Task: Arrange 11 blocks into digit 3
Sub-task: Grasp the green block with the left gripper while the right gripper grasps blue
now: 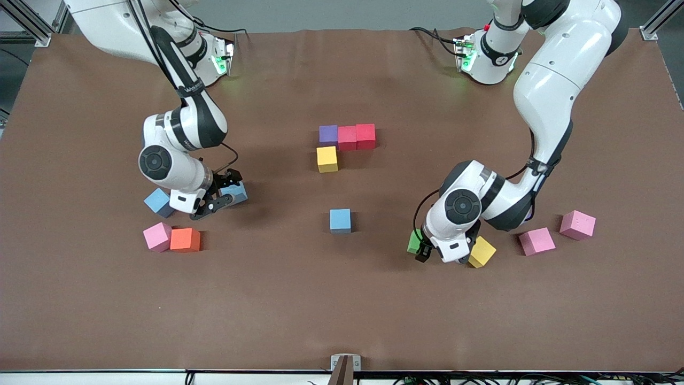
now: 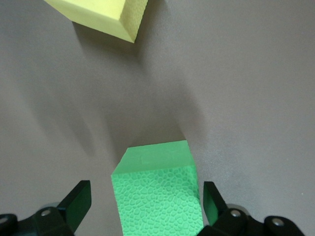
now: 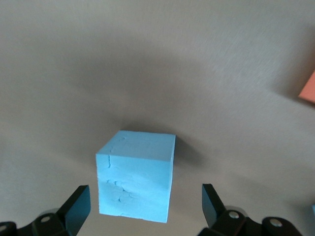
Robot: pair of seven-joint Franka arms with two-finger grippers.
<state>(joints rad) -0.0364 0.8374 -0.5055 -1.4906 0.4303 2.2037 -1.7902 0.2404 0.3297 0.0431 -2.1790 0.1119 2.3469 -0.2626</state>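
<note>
The left end effector (image 2: 147, 209) stood open astride a green block (image 2: 156, 191) (unclamped) toward the left arm's end of the bench (image 1: 342, 299). The right end effector (image 3: 145, 206) gaped around a light blue block (image 3: 135, 182) toward the right arm's end.

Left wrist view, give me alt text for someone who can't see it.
A green block sits on the brown table between the open fingers of the left gripper, not yet clamped. A yellow block lies apart from it at the edge of the view.
</note>
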